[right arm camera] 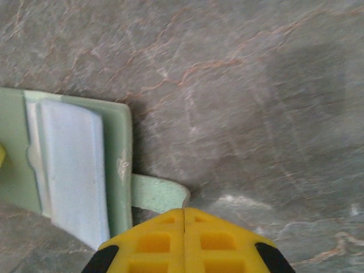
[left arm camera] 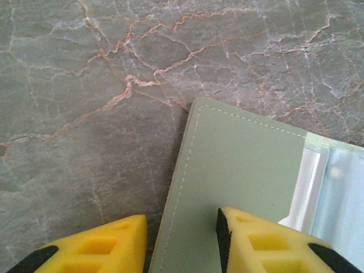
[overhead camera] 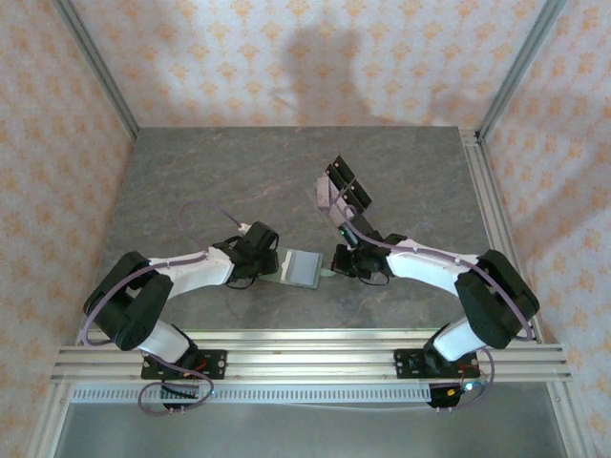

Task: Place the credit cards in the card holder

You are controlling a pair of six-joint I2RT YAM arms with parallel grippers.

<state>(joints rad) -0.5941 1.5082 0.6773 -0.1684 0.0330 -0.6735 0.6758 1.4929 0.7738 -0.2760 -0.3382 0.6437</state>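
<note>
The card holder (overhead camera: 304, 267) lies open and flat on the table between my two grippers, sage-green with a paler inside pocket (right arm camera: 74, 165). My left gripper (left arm camera: 182, 227) stands open and low over its left flap (left arm camera: 239, 165). One yellow finger (left arm camera: 94, 247) is over the table just off the flap's stitched edge, the other (left arm camera: 261, 244) over the flap. My right gripper (right arm camera: 185, 211) is shut, its tips over the end of the clasp tab (right arm camera: 159, 193); whether they touch it I cannot tell. The credit cards (overhead camera: 346, 189), black and pale mauve, lie in a small heap farther back.
The grey marbled table (overhead camera: 220, 181) stretches bare to the left and behind the wallet. Patterned walls close in the back and sides. An aluminium rail (overhead camera: 305, 363) runs along the near edge with both arm bases on it.
</note>
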